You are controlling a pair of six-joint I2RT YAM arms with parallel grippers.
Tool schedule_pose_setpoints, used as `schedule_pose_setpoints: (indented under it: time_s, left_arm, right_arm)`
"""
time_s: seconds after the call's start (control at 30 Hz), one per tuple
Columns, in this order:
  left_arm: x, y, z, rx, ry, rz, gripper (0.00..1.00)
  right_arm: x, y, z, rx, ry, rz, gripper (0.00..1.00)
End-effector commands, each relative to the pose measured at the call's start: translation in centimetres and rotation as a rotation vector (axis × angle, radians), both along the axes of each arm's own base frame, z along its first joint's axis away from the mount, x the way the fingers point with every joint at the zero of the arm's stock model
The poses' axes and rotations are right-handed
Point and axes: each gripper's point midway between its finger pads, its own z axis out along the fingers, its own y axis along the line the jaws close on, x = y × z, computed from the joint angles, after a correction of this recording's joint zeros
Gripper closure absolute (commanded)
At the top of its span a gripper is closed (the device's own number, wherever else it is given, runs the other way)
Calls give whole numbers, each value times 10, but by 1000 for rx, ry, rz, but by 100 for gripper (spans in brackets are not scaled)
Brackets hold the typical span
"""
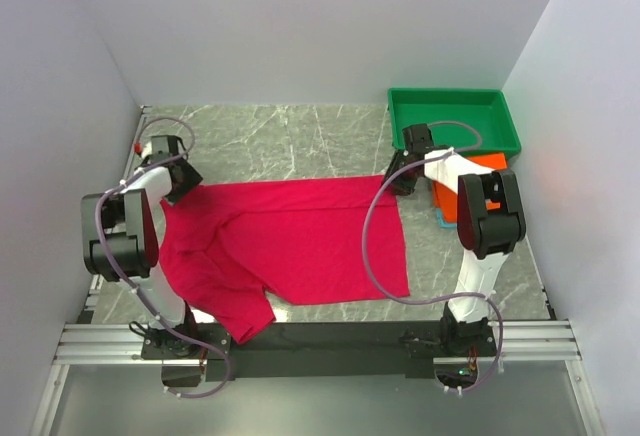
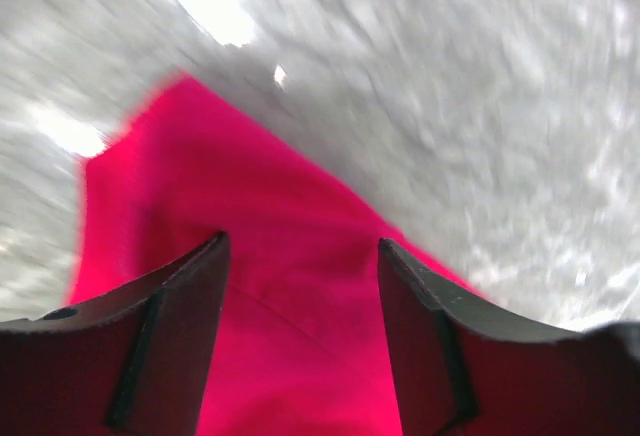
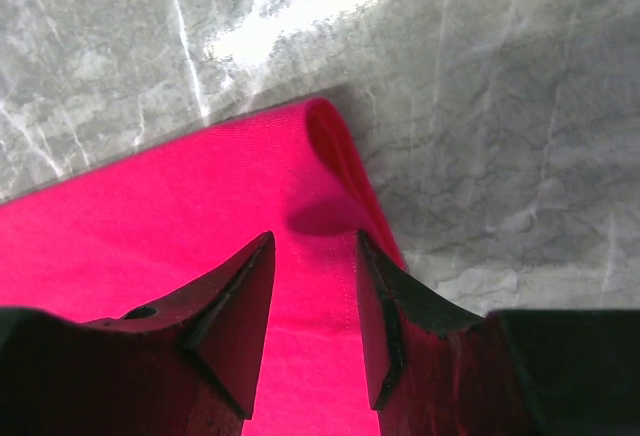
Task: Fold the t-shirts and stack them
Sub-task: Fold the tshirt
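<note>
A crimson-pink t-shirt lies spread across the marble table, one sleeve hanging towards the near edge. My left gripper hovers over its far left corner, jaws open. In the blurred left wrist view the pink cloth lies under the open left gripper. My right gripper is at the far right corner. There the shirt has a rolled-over hem, and the right gripper straddles it, open, with cloth below the gap. A folded orange t-shirt lies on a teal one under the right arm.
A green plastic tray stands at the back right, just beyond the right arm. White walls close in the table on both sides and at the back. Bare marble shows behind the shirt.
</note>
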Motion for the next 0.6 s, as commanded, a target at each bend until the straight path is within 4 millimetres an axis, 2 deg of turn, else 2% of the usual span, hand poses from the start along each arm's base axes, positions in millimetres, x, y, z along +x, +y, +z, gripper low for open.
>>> schedule_pose_setpoints:
  time_s: [0.0,0.03,0.1,0.23,0.27,0.37,0.5,0.57]
  left_arm:
    - [15,26,38,44,-90,66,34]
    - [13,36,40,35,-94,89,33]
    - [15,43,44,31,-112,90,32]
    - [17,49,56,68,-144,83,26]
    - [15,53,54,86,-136,90,19]
    - [13,63,48,109,-109,97,12]
    - [10,76,47,158,-105,86,10]
    - [13,75,45,163,-108,52,10]
  right_arm:
    - [-3,-12,-6,-73,39,-7,54]
    - [-2,-12,-6,-69,36,-6,55]
    - [0,-7,2,-47,8,11,55]
    - [20,-3,29,-28,-101,40,55]
    - [29,-5,37,-29,-125,38,54]
    - [42,-10,42,-35,-145,56,52]
    - [53,-23,42,-47,-153,82,51]
    - [57,-25,40,-49,-155,99,51]
